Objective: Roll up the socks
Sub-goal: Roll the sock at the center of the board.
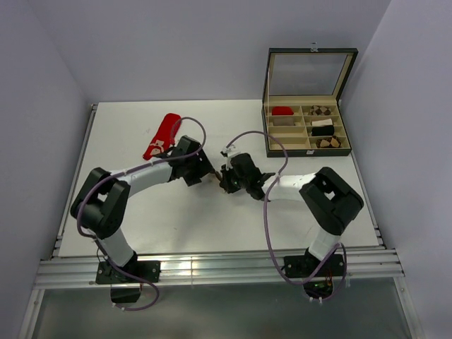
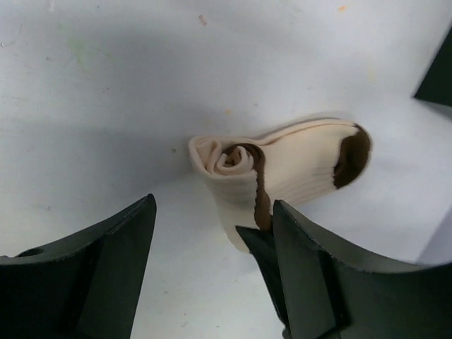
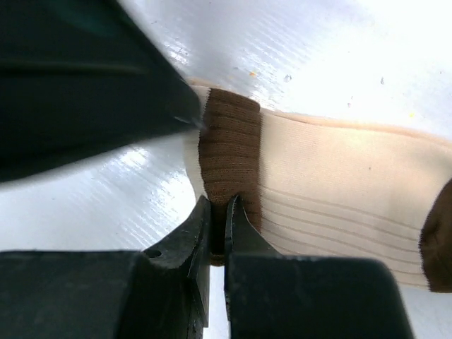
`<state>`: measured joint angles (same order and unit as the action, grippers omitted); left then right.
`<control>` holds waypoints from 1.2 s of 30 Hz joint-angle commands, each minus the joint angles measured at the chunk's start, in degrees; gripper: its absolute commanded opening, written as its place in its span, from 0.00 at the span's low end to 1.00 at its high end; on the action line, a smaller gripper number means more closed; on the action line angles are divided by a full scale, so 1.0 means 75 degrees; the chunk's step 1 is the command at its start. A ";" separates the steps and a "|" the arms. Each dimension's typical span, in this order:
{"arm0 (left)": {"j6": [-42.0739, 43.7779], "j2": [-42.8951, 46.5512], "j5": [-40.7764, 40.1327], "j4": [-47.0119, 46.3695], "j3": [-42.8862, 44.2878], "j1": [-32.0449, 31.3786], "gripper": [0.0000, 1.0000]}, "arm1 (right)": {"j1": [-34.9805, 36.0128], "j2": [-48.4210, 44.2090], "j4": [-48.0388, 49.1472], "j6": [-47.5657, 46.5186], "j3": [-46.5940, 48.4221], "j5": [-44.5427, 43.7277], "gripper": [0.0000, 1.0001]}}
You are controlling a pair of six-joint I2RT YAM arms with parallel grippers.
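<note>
Left arm (image 1: 134, 176) and right arm (image 1: 311, 187) lean in over the table (image 1: 141, 226) and meet at its middle, well apart from the box (image 1: 308, 151) at the far right. Beyond the left arm, the red sock (image 1: 161, 135) lies flat, not yet rolled. Between the arms sits the cream sock (image 2: 304, 166), one end coiled. The left gripper (image 2: 212, 212) stands spread around that coil. The right gripper (image 3: 219, 212) pinches the brown band (image 3: 229, 148). Rolling looks nearly finished. The next move likely calls for steadying the coil and stretching the band over it.

We see a cream sock (image 2: 304, 166) with brown band and patch, a red sock (image 1: 163, 134), a white table (image 1: 212, 222).
</note>
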<state>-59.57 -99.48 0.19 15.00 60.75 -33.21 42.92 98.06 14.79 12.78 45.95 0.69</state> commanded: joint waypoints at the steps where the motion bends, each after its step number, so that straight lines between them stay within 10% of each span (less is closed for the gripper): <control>1: -0.0658 0.0771 0.0010 -0.0992 -0.0272 0.0057 0.72 | -0.0704 0.0155 -0.1069 0.0580 -0.0186 0.1790 0.00; 15: -0.0636 0.0492 0.0561 -0.1720 -0.0331 -0.0130 0.70 | -0.2803 0.1666 0.0757 0.3088 -0.0759 0.5683 0.00; 36: -0.0003 -0.0551 0.0386 -0.1696 0.0208 -0.0435 0.69 | -0.3425 0.2382 0.1040 0.3992 -0.1100 0.5674 0.00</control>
<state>-61.56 -102.43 4.49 3.75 59.61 -36.25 17.61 111.96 33.71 45.54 41.12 49.39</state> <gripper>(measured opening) 0.695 0.074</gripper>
